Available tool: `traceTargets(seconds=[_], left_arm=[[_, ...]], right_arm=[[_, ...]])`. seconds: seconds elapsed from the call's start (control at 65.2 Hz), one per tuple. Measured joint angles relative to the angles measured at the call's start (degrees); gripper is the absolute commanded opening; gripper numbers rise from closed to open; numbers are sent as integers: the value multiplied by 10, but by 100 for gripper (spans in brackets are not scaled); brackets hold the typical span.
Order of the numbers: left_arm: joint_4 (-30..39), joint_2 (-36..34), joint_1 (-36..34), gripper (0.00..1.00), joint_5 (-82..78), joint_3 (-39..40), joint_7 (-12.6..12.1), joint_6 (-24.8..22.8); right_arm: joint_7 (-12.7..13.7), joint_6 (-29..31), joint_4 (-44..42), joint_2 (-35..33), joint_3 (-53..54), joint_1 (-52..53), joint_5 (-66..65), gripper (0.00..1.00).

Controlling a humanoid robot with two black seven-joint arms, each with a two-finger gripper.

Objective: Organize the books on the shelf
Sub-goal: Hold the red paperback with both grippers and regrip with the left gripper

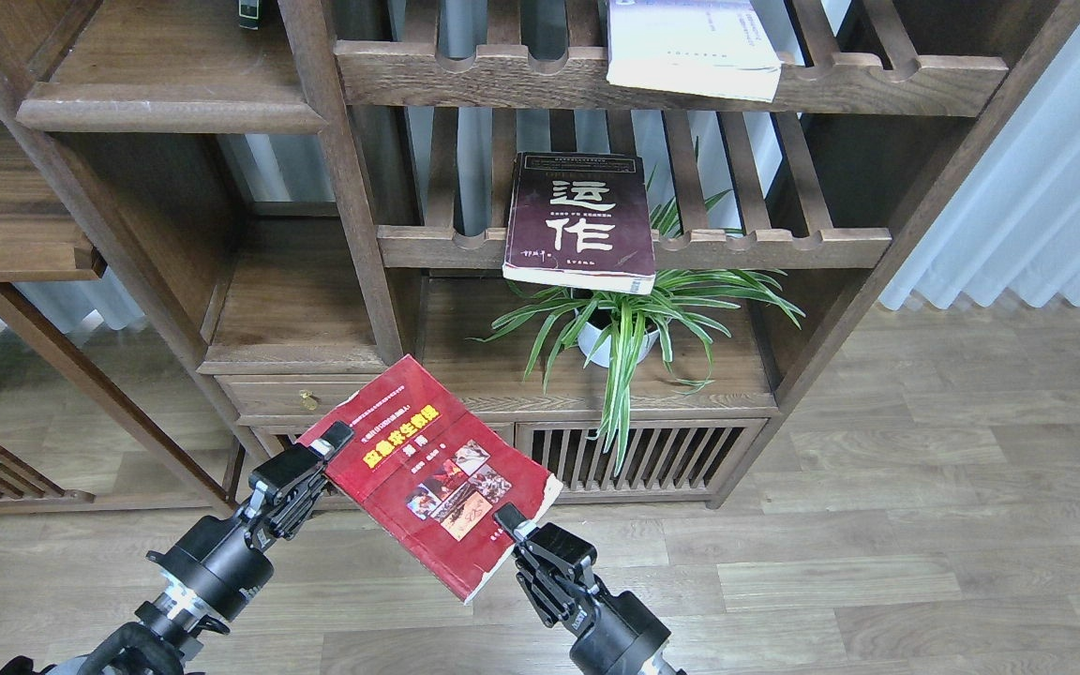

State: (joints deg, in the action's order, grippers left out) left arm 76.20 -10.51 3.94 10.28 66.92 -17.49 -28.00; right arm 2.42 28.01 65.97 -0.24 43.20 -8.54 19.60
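Observation:
The red book (pixel 427 469), with a yellow title and small photos, is held face up in the air in front of the shelving unit. My left gripper (pixel 326 448) is shut on its left edge, and my right gripper (pixel 514 527) is shut on its lower right edge. The dark maroon book (pixel 579 220) with large white characters lies on the middle slatted shelf, overhanging the front rail. The pale white book (pixel 690 45) lies on the upper slatted shelf. The solid flat shelf (pixel 165 89) with a rounded front edge is at the upper left.
A potted spider plant (pixel 620 328) stands on the lower board below the maroon book. A drawer with a brass knob (pixel 308 401) and a slatted cabinet door (pixel 643 457) sit behind the red book. Another solid compartment (pixel 301 319) is at centre left. Pale curtains (pixel 1037 187) hang at the right.

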Motion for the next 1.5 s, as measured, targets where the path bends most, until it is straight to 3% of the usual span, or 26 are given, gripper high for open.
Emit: traceTargets(seconds=[0.567, 0.629, 0.675, 0.69, 0.782, 0.797, 0.828, 0.966, 1.012, 1.027, 1.043, 1.058, 1.104, 1.503], left_arm=[[-2, 10, 0, 4, 0, 1, -2, 0], [-2, 11, 0, 4, 0, 4, -2, 0], [-3, 11, 0, 4, 0, 4, -2, 0], [-3, 11, 0, 4, 0, 4, -2, 0], [-4, 11, 0, 4, 0, 5, -2, 0], [-5, 11, 0, 4, 0, 5, -2, 0], [-6, 11, 0, 4, 0, 5, -2, 0], [-7, 12, 0, 4, 0, 5, -2, 0], [-7, 12, 0, 4, 0, 5, -2, 0], [-7, 12, 0, 4, 0, 5, -2, 0], [-7, 12, 0, 4, 0, 5, -2, 0], [-7, 12, 0, 4, 0, 5, -2, 0], [-7, 12, 0, 4, 0, 5, -2, 0], [-7, 12, -3, 4, 0, 12, -2, 0]], right_arm=[[0, 0, -14, 1, 3, 5, -1, 99], [-1, 0, -14, 2, 3, 7, -1, 88], [-1, 0, -14, 2, 3, 8, -1, 72], [-1, 0, -14, 2, 3, 8, -1, 61], [-1, 0, -12, 2, 3, 9, -1, 21], [-1, 0, -12, 2, 3, 9, -1, 9], [-2, 0, -12, 2, 3, 9, 0, 0], [-21, 0, -15, 2, 5, 9, 4, 7], [-24, 0, -16, 2, 2, 9, 4, 27], [-25, 0, -16, 2, 1, 9, 3, 48], [-26, 0, -17, 2, 0, 9, 2, 59], [-27, 0, -17, 2, -2, 9, 0, 78], [-27, 0, -18, 2, -4, 9, -6, 99], [-31, 0, -37, 2, 1, 26, -33, 99]])
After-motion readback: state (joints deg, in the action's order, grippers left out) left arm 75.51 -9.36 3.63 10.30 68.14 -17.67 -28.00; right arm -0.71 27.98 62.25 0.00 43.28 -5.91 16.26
